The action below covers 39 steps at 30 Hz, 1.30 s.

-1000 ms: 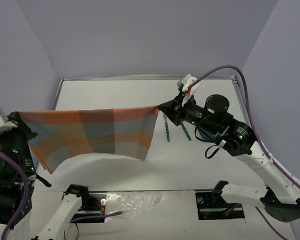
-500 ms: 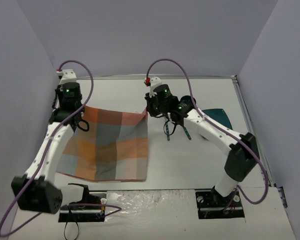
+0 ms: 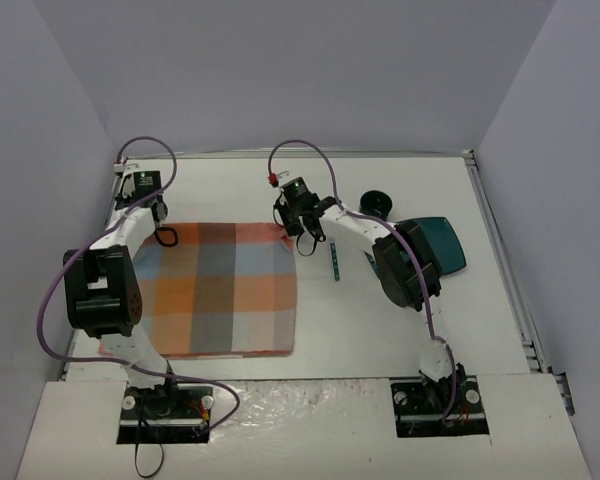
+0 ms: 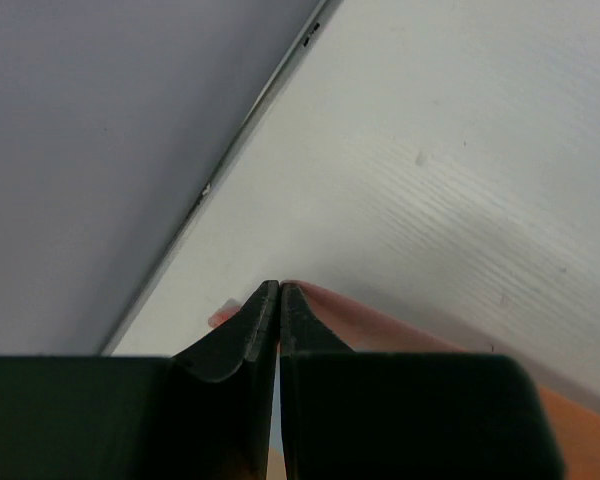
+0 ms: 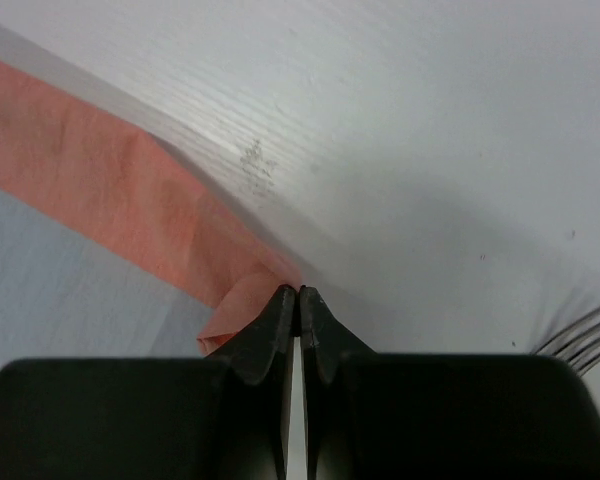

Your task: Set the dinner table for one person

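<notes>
You had the mat lying flat on the table, on its left half, with the near edge towards the arm bases. The left gripper sat at the far-left corner and the right gripper at the far-right one. That hold by the two far corners looked chosen to draw the cloth taut so it lay without wrinkles.

On the left wrist view, your fingers were pressed together, with the orange hem showing on either side of the tips, low against the table. On the right wrist view, the tips pinched the corner, where a small fold of cloth had bunched just beside them. I judged that fold a risk: it could stay turned under on release.

The fork lay just right of that corner and the teal plate further right, both off the mat, so the setting itself seemed barely begun.
</notes>
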Tool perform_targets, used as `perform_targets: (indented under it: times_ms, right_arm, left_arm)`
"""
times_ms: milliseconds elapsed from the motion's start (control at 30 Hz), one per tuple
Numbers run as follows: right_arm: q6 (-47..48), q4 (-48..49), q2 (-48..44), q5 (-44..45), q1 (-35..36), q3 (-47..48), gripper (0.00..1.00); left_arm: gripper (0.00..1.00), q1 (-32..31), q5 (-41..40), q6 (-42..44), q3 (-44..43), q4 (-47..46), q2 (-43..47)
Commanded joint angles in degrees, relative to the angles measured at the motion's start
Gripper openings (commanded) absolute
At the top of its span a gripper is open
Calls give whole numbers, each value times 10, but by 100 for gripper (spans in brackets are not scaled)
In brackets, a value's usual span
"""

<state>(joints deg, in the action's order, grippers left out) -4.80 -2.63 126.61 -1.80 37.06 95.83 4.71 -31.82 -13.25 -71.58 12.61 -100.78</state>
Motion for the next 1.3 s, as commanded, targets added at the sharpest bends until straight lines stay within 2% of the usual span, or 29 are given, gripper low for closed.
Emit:
perform_targets:
  times_ms: [0,133,233,267,433,600,667,900,1000,1267]
  right_arm:
    - [34,36,6,-18,-17,55,0]
    - [42,36,6,-10,-25,65,1]
    - [55,34,4,0,-30,78,14]
    - [59,32,2,2,-31,84,20]
    - [61,3,-22,2,-33,121,56]
    - [25,1,-89,-29,-26,81,61]
    - [18,2,-123,-33,-6,28,62]
    - [3,63,-176,-37,68,-133,63]
    - [3,81,-174,-40,100,-173,63]
    - [-14,135,-188,-16,177,-281,62]
  left_arm:
    - [0,11,-24,4,-51,-44,-22]
    - [0,12,-27,20,-74,-56,-46]
    - [2,12,-26,25,-81,-63,-54]
    - [7,12,-28,25,-85,-62,-56]
    - [52,12,-29,20,-110,-39,-40]
    - [80,11,14,-16,-120,11,41]
    - [90,11,42,-25,-113,52,88]
    - [92,12,132,-66,-2,90,173]
    - [92,12,146,-78,40,99,168]
    - [91,18,147,-93,81,112,122]
